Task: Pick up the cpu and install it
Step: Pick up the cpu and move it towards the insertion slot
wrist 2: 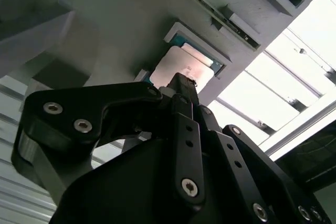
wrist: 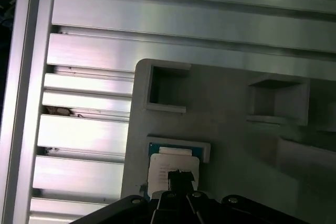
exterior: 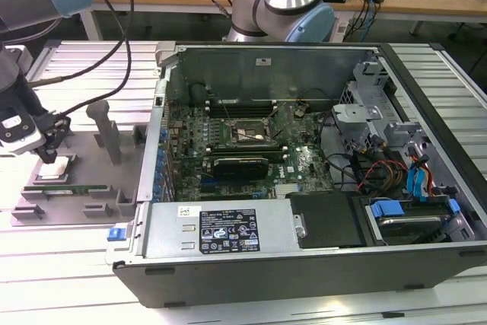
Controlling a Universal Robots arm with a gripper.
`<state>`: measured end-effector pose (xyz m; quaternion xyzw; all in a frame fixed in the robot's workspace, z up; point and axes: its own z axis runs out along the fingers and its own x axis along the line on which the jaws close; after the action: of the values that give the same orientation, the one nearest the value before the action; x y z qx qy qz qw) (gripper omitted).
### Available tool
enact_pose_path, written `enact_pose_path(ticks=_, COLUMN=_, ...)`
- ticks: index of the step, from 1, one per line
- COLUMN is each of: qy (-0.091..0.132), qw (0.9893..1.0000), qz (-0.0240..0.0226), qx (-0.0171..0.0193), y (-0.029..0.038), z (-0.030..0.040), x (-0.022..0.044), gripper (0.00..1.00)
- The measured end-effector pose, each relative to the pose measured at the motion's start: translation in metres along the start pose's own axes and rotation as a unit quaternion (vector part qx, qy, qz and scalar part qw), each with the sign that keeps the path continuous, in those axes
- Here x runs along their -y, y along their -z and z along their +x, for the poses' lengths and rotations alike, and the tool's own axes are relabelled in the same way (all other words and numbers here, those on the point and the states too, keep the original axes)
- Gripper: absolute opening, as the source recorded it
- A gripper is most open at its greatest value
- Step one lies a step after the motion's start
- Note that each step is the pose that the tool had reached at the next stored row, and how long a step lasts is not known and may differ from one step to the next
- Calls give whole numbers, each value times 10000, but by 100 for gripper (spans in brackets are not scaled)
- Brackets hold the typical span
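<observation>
While the cpu sits flat in its square nest on the grey fixture tray, silver plate up, the pickup is in hand, not done. The nest is at the exterior view's left, well apart from the open computer case and its empty motherboard socket.

Both wrist views show the cpu with a thin blue-green rim around the plate. The gripper hangs directly over it. Jaws narrow, drawn together into one slim tip, not spread around the chip. In the second wrist view the gripper ends near mid-plate; contact or a hair above, I cannot tell.

Judgement: grip looks to depend on that tip meeting the plate squarely. Best kept centred and vertical, with any lift straight up, so no corner catches the nest walls. A tilt risks jamming the chip.
</observation>
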<state>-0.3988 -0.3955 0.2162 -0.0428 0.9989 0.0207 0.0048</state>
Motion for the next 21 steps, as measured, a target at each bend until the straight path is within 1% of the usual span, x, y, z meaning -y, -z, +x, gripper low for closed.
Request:
enact_pose_path(ticks=1, qy=-103, qw=9999, qz=2, qx=4, y=-21, z=0, x=2, gripper=11)
enact_pose_path(ticks=2, qy=-142, qw=9999, qz=6, qx=2, y=-33, z=0, x=6, gripper=11)
enact_pose_path(ticks=5, qy=-166, qw=9999, qz=8, qx=-5, y=-55, z=12, x=51, gripper=11)
enact_pose_path(ticks=6, qy=-196, qw=9998, qz=7, qx=-5, y=-63, z=14, x=54, gripper=11)
enact_pose_path(ticks=7, qy=-383, qw=9993, qz=10, qx=2, y=-75, z=14, x=56, gripper=11)
enact_pose_path(ticks=8, qy=-567, qw=9984, qz=12, qx=10, y=-87, z=13, x=57, gripper=11)
enact_pose_path(ticks=9, qy=-623, qw=9981, qz=13, qx=11, y=-89, z=14, x=57, gripper=11)
enact_pose_path(ticks=13, qy=-638, qw=9980, qz=13, qx=13, y=-95, z=42, x=55, gripper=11)
enact_pose_path(ticks=20, qy=-639, qw=9980, qz=12, qx=13, y=-95, z=47, x=54, gripper=11)
enact_pose_path(ticks=21, qy=-639, qw=9980, qz=12, qx=13, y=-95, z=47, x=54, gripper=16)
